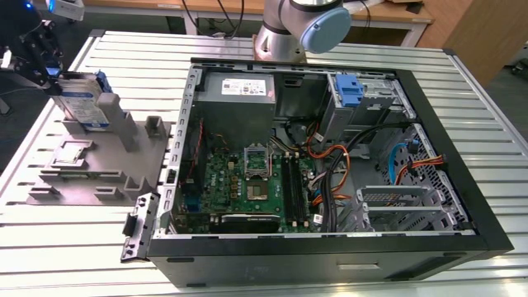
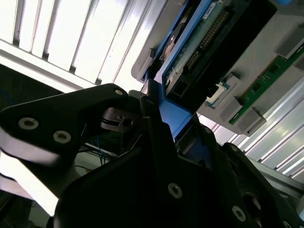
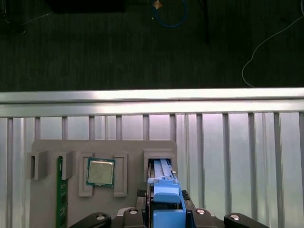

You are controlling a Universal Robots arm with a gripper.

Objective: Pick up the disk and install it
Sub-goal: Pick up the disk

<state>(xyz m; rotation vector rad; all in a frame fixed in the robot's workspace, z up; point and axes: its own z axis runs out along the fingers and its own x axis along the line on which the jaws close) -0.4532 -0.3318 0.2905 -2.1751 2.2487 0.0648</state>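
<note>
Black pincer (image 2: 151,102) appears clamped on the blue carrier edge of the disk (image 2: 204,47), which stands upright in a slot of the grey holder (image 1: 99,167), upper left of the exterior view, on the slatted counter (image 1: 66,241) beside the open computer case (image 1: 330,253)

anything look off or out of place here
Nothing stands out. The disk stands in its slot on the grey holder with the gripper closed on its blue frame, and the square chip lies flat in its recess. The computer case lies open, cables inside; nothing looks spilled or broken.
</note>
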